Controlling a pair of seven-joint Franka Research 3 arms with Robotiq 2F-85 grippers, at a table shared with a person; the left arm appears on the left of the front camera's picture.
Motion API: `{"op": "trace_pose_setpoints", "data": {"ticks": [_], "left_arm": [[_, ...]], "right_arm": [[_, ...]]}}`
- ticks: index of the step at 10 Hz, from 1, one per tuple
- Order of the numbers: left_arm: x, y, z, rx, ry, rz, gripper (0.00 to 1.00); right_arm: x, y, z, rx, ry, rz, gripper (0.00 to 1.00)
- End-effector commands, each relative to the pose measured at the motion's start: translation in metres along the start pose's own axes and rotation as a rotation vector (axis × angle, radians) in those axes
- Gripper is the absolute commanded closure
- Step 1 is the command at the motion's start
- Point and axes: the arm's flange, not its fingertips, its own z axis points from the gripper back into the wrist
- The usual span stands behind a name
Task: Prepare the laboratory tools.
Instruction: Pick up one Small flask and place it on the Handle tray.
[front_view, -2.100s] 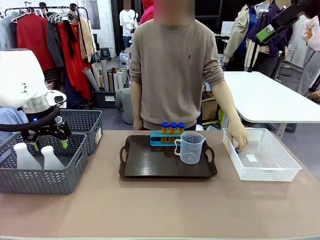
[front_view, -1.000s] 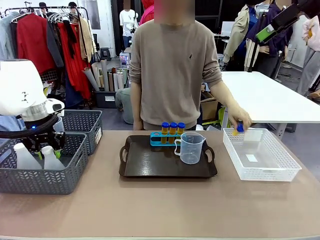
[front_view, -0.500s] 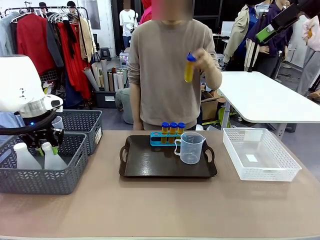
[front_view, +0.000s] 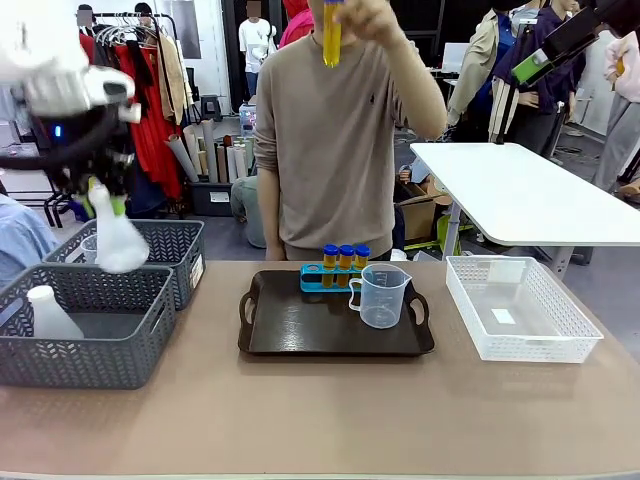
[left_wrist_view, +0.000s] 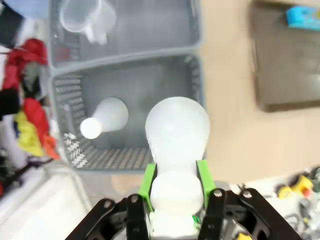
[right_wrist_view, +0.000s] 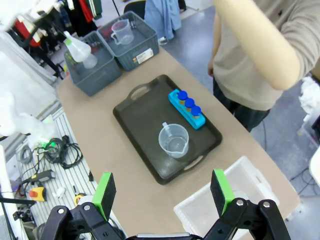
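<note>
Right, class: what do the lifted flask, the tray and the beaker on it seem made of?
Flask: probably plastic, translucent milky white, matt. Tray: dark brown, smooth, faintly shiny, likely plastic. Beaker: clear plastic by its look; the tray shows through it.

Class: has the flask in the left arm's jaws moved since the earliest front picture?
Yes. The flask has risen out of the front grey basket and hangs above its rim; the other flask stays inside.

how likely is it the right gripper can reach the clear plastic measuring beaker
Likely yes: the right gripper is open and empty high up and well to the right of the clear plastic measuring beaker, with nothing over it on the dark tray.
</note>
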Motion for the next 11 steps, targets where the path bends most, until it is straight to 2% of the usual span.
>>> {"op": "trace_pose_setpoints", "data": {"ticks": [1, 4, 7, 9, 11], "left_arm": [[0.024, -0.016, 0.05, 0.004, -0.009, -0.095, 1.0], [0.026, -0.06, 0.127, -0.031, -0.052, -0.272, 1.0], [0.028, -0.087, 0.174, -0.086, -0.033, -0.402, 1.0], [0.024, -0.098, 0.189, -0.085, -0.045, -0.459, 1.0], [0.025, -0.088, 0.182, -0.105, -0.046, -0.466, 1.0]], "right_arm": [[0.0, 0.002, 0.001, -0.003, -0.002, 0.0, 0.0], [0.0, 0.002, 0.001, -0.003, -0.002, 0.0, 0.0], [0.0, 0.002, 0.001, -0.003, -0.002, 0.0, 0.0], [0.0, 0.002, 0.001, -0.003, -0.002, 0.0, 0.0], [0.0, 0.002, 0.001, -0.003, -0.002, 0.0, 0.0]]}}
